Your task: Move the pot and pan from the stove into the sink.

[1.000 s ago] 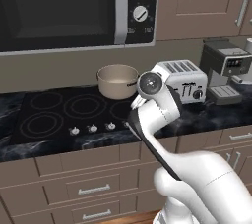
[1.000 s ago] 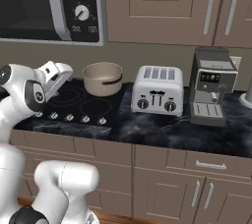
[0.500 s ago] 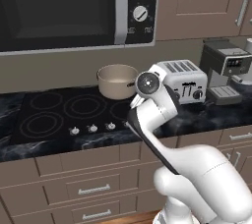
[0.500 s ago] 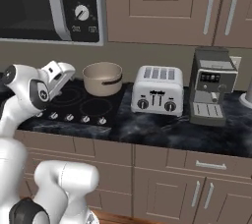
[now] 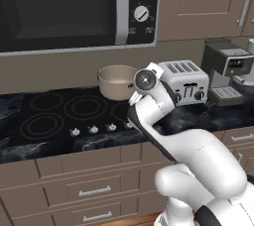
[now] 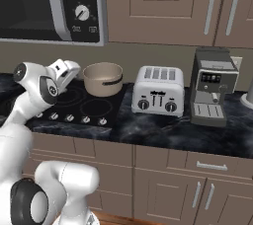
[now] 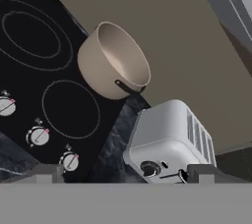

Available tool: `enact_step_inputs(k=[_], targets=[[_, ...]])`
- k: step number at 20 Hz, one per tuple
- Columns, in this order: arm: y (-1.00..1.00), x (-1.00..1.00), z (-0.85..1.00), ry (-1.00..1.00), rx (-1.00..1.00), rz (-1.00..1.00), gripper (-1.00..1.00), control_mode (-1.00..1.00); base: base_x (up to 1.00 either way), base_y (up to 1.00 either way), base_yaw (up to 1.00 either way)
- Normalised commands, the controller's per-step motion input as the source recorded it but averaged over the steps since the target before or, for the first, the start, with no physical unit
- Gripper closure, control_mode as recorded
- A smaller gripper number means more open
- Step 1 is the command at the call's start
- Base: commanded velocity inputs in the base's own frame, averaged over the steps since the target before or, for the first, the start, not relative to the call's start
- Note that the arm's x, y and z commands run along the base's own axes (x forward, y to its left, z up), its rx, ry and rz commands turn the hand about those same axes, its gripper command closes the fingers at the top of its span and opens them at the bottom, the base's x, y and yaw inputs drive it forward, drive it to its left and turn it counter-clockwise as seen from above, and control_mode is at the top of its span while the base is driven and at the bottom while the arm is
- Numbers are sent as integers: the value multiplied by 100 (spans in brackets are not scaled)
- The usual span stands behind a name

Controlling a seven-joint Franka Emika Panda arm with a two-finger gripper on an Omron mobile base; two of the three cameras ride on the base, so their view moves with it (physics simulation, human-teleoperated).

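While the pincer [image 7: 123,174] gapes empty, one pot [image 5: 117,82] sits on the stove [image 5: 54,116].

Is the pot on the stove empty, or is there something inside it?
Empty: the hand view looks into the pot and shows just its bare pale interior.

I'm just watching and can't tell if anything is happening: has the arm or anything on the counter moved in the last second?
Barely. The arm's wrist has turned a little, and the gripper has edged slightly closer to the pot; its jaws are open and hold nothing. The pot has stayed at the stove's back right corner, and the toaster and coffee machine have not moved.
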Motion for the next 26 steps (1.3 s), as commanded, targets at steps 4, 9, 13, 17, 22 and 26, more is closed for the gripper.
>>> enact_step_inputs(k=[4,9,13,17,22,26], targets=[[7,33,-18,0,-2,1,-100,-100,0,0,0],[4,28,-20,0,-6,0,-100,-100,0,0,0],[1,32,-17,0,-5,2,-100,-100,0,0,0],[0,35,-10,0,-3,2,-100,-100,0,0,0],[0,31,-12,2,-3,3,-100,-100,0,0,0],[1,30,-13,1,-3,3,-100,-100,0,0,0]])
